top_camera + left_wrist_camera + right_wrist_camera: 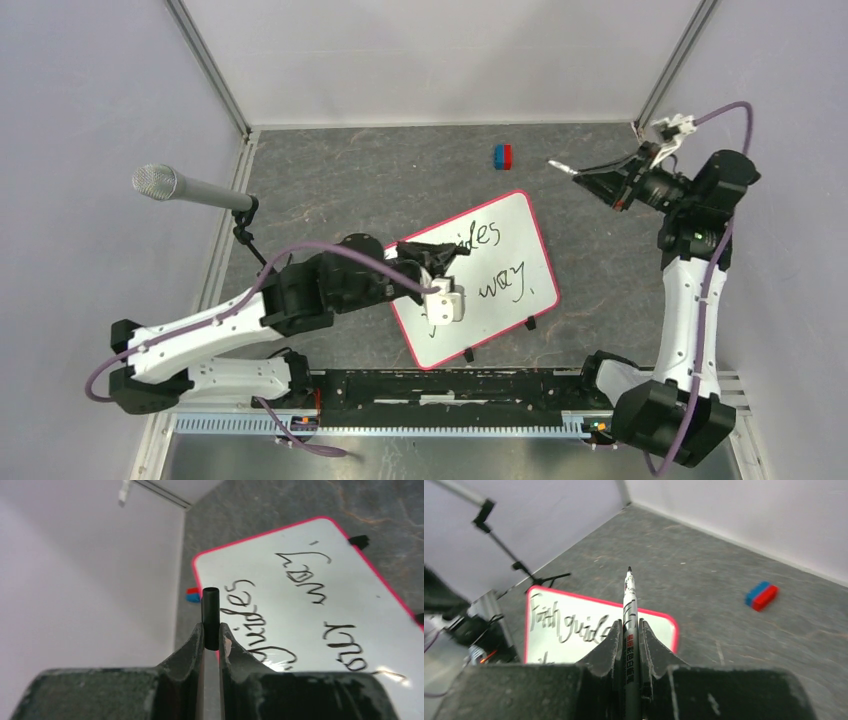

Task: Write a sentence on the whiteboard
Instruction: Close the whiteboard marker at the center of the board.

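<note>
While left pincer (211,632) grips a cap (210,605) and right pincer (629,630) a marker (628,592), whiteboard (520,225) seems light, stiff, slippery; pinch its six-o'clock rim.

One each: whiteboard (525,250), marker (629,611), black tube (210,615), block (502,156), microphone (176,186).

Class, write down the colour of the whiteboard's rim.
The whiteboard rim is red-pink, clearest in the left wrist view.
</note>
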Motion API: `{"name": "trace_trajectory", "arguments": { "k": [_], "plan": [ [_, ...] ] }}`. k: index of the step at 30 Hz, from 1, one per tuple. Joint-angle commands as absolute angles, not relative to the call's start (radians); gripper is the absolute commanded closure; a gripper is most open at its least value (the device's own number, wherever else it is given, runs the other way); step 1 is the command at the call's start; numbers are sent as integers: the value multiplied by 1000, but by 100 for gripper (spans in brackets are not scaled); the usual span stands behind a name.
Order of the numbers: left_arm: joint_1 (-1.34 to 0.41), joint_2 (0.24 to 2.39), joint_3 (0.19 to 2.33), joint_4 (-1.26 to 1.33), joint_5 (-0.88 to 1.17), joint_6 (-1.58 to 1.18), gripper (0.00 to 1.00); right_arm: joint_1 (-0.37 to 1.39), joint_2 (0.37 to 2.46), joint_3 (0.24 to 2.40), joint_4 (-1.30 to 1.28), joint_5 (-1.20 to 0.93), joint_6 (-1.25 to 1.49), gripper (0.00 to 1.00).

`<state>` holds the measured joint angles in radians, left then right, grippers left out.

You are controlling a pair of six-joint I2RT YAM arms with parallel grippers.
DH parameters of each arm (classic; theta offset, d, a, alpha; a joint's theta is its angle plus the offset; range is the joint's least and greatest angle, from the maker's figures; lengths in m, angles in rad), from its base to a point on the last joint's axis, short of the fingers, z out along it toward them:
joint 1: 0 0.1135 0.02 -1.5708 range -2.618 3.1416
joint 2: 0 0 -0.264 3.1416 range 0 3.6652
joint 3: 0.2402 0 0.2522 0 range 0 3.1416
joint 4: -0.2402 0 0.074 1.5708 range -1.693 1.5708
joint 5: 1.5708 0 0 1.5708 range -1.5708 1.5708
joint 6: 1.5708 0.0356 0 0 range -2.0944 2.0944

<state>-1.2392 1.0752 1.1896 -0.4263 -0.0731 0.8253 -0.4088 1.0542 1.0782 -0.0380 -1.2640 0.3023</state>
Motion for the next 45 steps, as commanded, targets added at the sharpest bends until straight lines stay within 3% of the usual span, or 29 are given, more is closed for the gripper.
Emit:
{"name": "trace_trajectory", "arguments": {
  "k": [1, 5, 9, 15, 19, 23, 33, 45],
  "plan": [
    [-1237, 986, 1087, -181, -143, 1117, 98, -290, 1019, 1097, -220, -1307, 115, 100],
    [-1235, 934, 1022, -128, -148, 1247, 98, -176, 1005, 1126, -394, -1305, -47, 100],
    [-1223, 967, 1043, -171, -215, 1268, 98, -109, 963, 1110, -391, -1280, -49, 100],
    [-1173, 1150, 1326, -570, -260, 962, 98, -22, 976, 1086, -428, -1183, -80, 100],
    [-1098, 1299, 1578, -893, -112, 771, 98, 34, 999, 1065, -452, -1136, -112, 100],
    [-1041, 1401, 1722, -1059, -5, 725, 98, 62, 986, 1024, -415, -1134, -97, 100],
    [-1014, 1455, 1773, -1077, 82, 724, 98, 106, 943, 930, -236, -1225, 87, 100],
    [-1015, 1465, 1778, -1081, 162, 718, 98, 191, 955, 943, -255, -1209, 92, 100]
  ]
}}
